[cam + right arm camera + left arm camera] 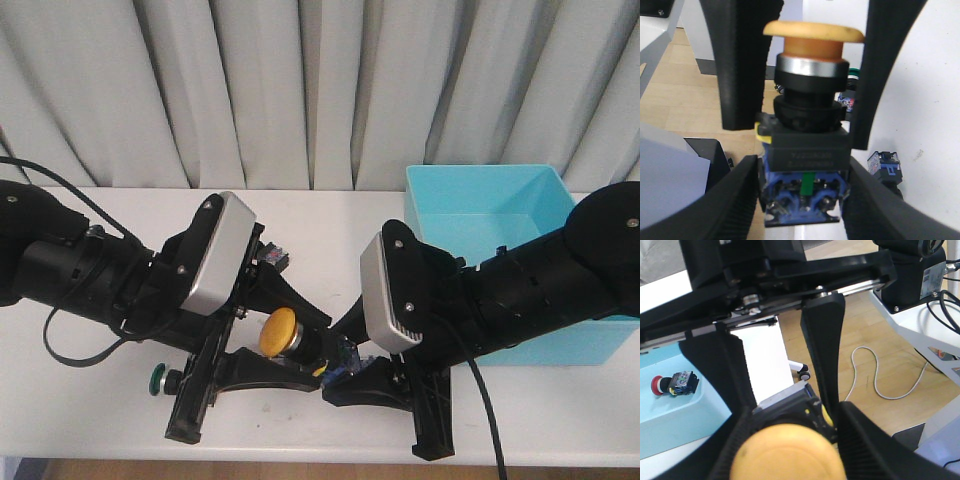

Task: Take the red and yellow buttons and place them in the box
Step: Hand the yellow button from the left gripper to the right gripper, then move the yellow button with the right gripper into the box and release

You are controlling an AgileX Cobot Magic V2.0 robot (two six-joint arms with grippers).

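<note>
A yellow button (281, 331) hangs in the air between my two grippers, above the table's front edge. My left gripper (320, 350) is shut on its black body, with the yellow cap (785, 452) facing the left wrist camera. My right gripper (340, 358) comes from the opposite side, and its fingers press both sides of the blue base (802, 200). The right wrist view shows the cap (812, 32) and the left gripper's fingers (737, 65) flanking the body. The turquoise box (480, 205) stands at the back right. A red button (662, 385) lies inside the box (670, 412).
A green-capped button (158, 378) lies on the white table (330, 215) under my left arm. Another switch (275, 255) lies behind the left gripper. A further switch body (885, 167) lies on the table beside my right gripper; its cap is hidden. The table's front edge is just below both grippers.
</note>
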